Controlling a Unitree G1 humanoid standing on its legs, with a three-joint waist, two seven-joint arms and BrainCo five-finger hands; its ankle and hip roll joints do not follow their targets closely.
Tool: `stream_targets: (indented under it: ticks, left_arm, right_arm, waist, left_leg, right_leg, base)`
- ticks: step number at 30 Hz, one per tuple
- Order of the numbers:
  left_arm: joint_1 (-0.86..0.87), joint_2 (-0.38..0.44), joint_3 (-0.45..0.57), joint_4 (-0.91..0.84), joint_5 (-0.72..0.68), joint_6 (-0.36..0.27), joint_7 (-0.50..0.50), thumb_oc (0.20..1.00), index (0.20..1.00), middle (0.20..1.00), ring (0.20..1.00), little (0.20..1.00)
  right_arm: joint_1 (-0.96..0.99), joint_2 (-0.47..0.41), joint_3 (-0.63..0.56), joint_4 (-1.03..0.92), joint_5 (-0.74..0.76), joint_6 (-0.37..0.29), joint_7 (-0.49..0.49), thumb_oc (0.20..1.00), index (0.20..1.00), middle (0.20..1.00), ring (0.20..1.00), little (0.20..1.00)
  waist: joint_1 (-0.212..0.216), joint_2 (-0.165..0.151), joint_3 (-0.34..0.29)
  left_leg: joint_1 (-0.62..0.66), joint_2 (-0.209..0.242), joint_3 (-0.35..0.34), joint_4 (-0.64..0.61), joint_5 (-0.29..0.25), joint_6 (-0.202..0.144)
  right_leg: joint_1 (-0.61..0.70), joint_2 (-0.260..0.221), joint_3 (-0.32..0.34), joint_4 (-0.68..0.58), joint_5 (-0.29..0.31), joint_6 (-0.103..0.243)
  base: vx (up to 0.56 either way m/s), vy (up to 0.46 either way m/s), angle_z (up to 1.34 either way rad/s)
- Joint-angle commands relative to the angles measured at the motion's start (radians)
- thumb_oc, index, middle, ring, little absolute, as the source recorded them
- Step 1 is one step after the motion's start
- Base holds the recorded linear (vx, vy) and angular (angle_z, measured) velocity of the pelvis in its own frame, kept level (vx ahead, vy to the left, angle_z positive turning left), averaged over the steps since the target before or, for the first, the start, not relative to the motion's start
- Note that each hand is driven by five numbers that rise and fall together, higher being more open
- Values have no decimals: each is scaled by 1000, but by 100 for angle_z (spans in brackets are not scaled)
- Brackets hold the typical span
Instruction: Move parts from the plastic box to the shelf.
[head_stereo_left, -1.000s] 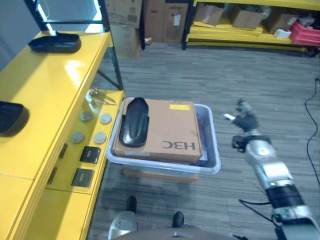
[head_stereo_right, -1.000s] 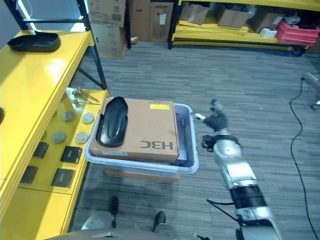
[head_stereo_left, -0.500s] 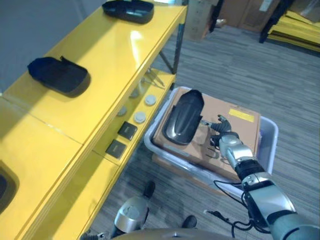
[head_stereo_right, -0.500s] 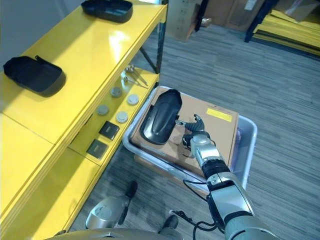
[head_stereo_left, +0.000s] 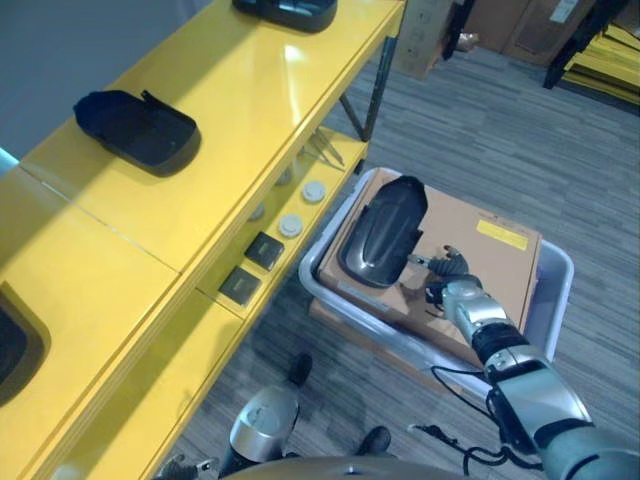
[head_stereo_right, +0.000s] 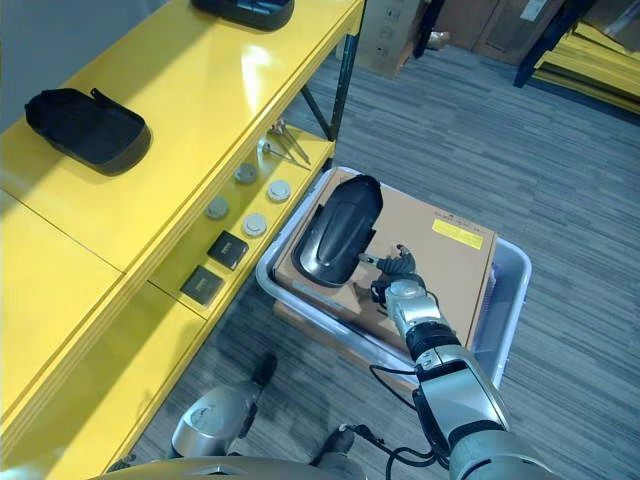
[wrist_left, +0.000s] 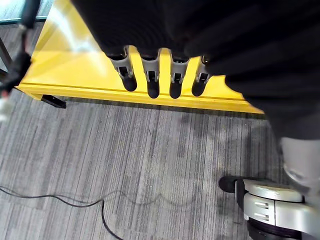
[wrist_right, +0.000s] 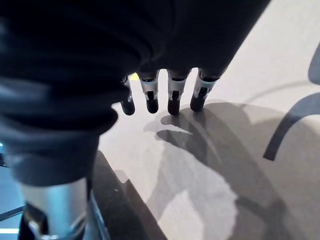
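The yellow shelf runs along the robot's left, its top level carrying a black tray-like part and another black part further along. On its lower level lie round grey discs and flat black squares, with a couple of thin metal tools beyond them. On a cardboard box just beside the shelf stands the clear plastic box, and another brown cardboard box lies across its top. A long black curved part rests on the end of the cardboard nearest the shelf. The right hand hovers over the cardboard just beside that part, fingers straight and relaxed, holding nothing (its shadow falls on the cardboard below). The left hand hangs over the floor in front of the shelf's edge, fingers likewise straight and empty.
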Motion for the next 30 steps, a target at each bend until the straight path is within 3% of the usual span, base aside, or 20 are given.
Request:
stream_targets:
  ticks: [1, 9, 18, 28, 29, 30]
  left_arm:
    - [14, 33, -47, 18, -19, -3, 10, 1000, 1000, 1000, 1000, 1000]
    - [5, 49, -53, 12, -26, -15, 2, 1000, 1000, 1000, 1000, 1000]
    - [5, 70, -49, 10, -34, -26, -9, 1000, 1000, 1000, 1000, 1000]
    - [-22, 101, -59, 3, -41, -31, -19, 1000, 1000, 1000, 1000, 1000]
    - [-30, 113, -61, 1, -46, -34, -22, 1000, 1000, 1000, 1000, 1000]
    - [-32, 116, -60, 0, -47, -35, -22, 1000, 1000, 1000, 1000, 1000]
  right_arm:
    - [-15, -75, 67, 18, -39, -11, -1, 1000, 1000, 1000, 1000, 1000]
    - [-53, -77, 79, 84, -31, -33, 6, 1000, 1000, 1000, 1000, 1000]
    - [-95, -79, 117, 132, -81, 0, 54, 1000, 1000, 1000, 1000, 1000]
    - [-125, -69, 219, 250, -269, 35, 134, 1000, 1000, 1000, 1000, 1000]
    - [-136, -69, 238, 252, -270, 43, 138, 840, 840, 840, 840, 840]
    - [-137, -68, 242, 251, -267, 44, 140, 602, 602, 602, 602, 602]
  waist:
    - [22, 28, -44]
    - [47, 21, -27]
    - [76, 2, -14]
    - [103, -23, 6]
    - [106, -29, 12]
    - [107, -31, 14]
  left_leg:
    - [-7, 25, -3, 59, -113, 6]
    - [-24, 20, -14, 67, -115, 4]
    - [-48, 11, -31, 79, -116, 6]
    - [-74, 6, -44, 96, -120, 10]
    - [-81, 5, -46, 99, -121, 11]
    - [-83, 5, -46, 99, -121, 12]
  right_leg:
    - [-101, -39, 27, 90, 1, 26]
    - [-104, -37, 21, 88, 1, 30]
    - [-108, -37, 13, 90, 2, 37]
    - [-111, -32, 8, 89, 7, 44]
    - [-115, -29, 9, 88, 9, 46]
    - [-116, -28, 9, 88, 9, 46]
  base:
    - [-2, 17, 6]
    - [-17, 14, 6]
    - [3, 4, 7]
    - [-8, -25, 4]
    - [-28, -57, 9]
    - [-29, -57, 6]
